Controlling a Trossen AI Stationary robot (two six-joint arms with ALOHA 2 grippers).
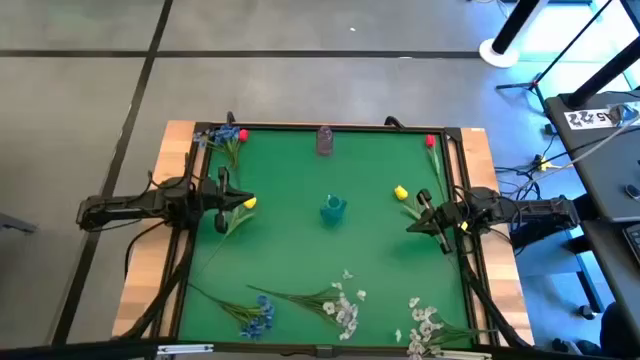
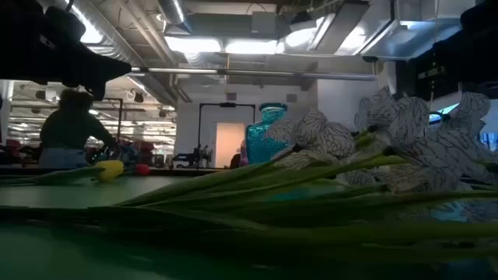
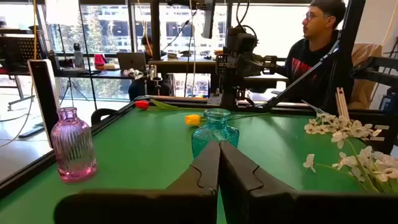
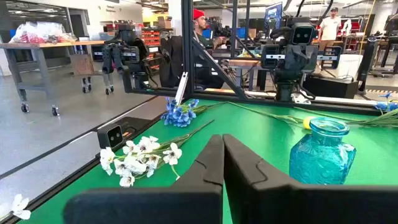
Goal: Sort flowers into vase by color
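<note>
- Left hand (image 1: 222,190), at the left edge of the high view, has its fingers pressed together on nothing; the left wrist view shows the 2 fingers meeting with no stem between them.
- Right hand (image 1: 425,215), at the right edge, is likewise closed and empty, fingers touching in the right wrist view.
- Just beside the left hand lies a yellow bud (image 1: 247,204), its stem running down-left. Near the right hand lies a second yellow bud (image 1: 401,192), its stem trailing toward that hand.
- The teal vase (image 1: 333,208) stands at frame centre, the pink vase (image 1: 324,140) at the top edge of the desk (image 1: 300,260).
- A red bud (image 1: 431,141) sits upper right, stem pointing down; red and blue blooms (image 1: 229,135) sit upper left.
- White sprays (image 1: 345,305) and a blue bloom (image 1: 257,318) lie along the bottom, stems running left, except the rightmost spray's, which run right.
- Risk: the stems are thin and lie flat, so a grasp may slip; the vase necks look narrow, and a sideways stem could tip a vase.
</note>
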